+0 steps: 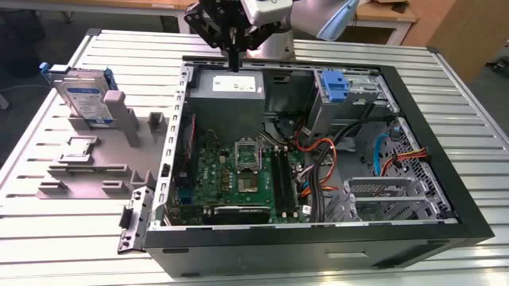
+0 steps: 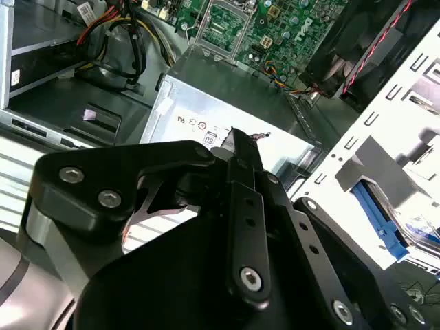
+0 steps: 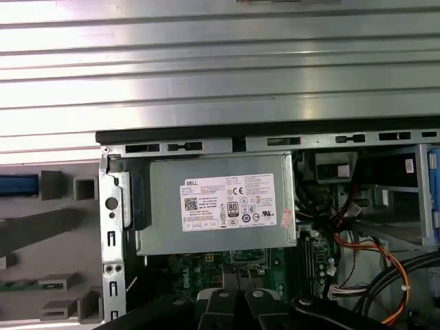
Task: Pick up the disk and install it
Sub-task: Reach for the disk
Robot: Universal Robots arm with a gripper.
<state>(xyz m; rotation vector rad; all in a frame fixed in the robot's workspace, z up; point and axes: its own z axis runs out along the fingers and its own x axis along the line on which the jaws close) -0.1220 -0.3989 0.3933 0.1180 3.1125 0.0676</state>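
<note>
Overhead, the gripper (image 1: 235,62), closed and empty, hangs above the open computer case (image 1: 318,238). The disk (image 1: 83,95) stands upright in a grey holder (image 1: 87,173) on the ribbed metal worktop (image 1: 64,238), at the exterior view's left. Wooden furniture (image 1: 445,24) stands behind.

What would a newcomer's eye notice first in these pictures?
The open computer case sits in the middle of the exterior view. The gripper hangs over the grey power supply inside it. At the exterior view's left, the disk stands on edge in a grey holder.
</note>
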